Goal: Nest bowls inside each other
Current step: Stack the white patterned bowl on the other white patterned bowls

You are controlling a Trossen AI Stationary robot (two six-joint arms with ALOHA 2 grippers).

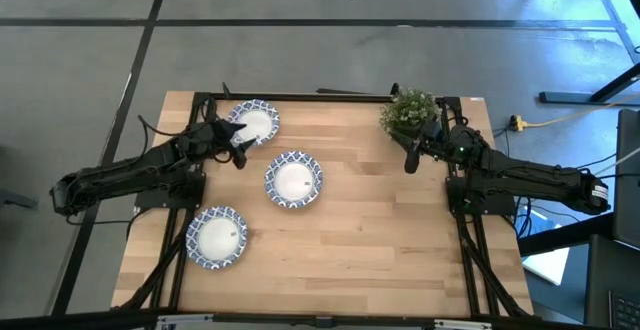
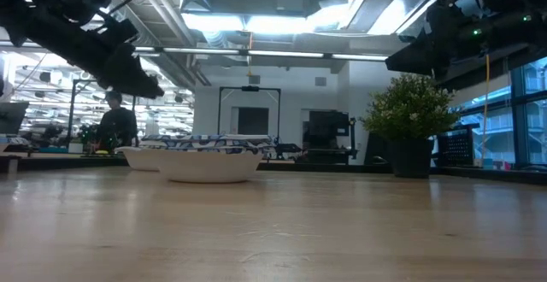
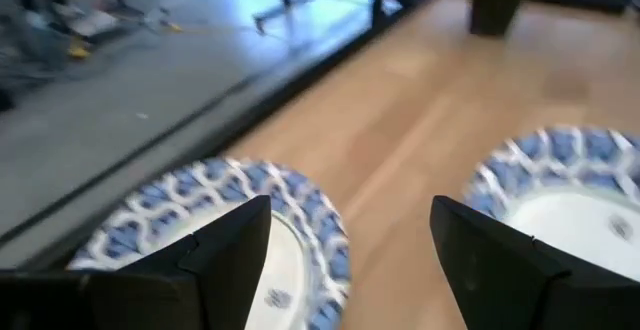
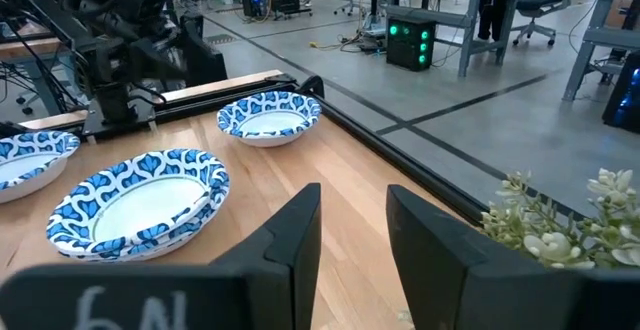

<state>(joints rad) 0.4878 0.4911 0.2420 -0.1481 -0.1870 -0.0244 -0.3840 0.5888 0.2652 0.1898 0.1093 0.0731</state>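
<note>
Bowls sit at three spots on the worktop (image 1: 400,240) — far-left (image 1: 255,121), centre (image 1: 294,179), near-left (image 1: 217,237). Left claw (image 1: 236,146) partly open, empty, above far-left bowl's edge. Right claw (image 1: 410,158) partly open, empty — beside potted plant (image 1: 408,110).

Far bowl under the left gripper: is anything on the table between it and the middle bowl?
No. Bare wood separates the far bowl, below the open left gripper, from the middle bowl. The potted plant stands off near the right gripper.
</note>
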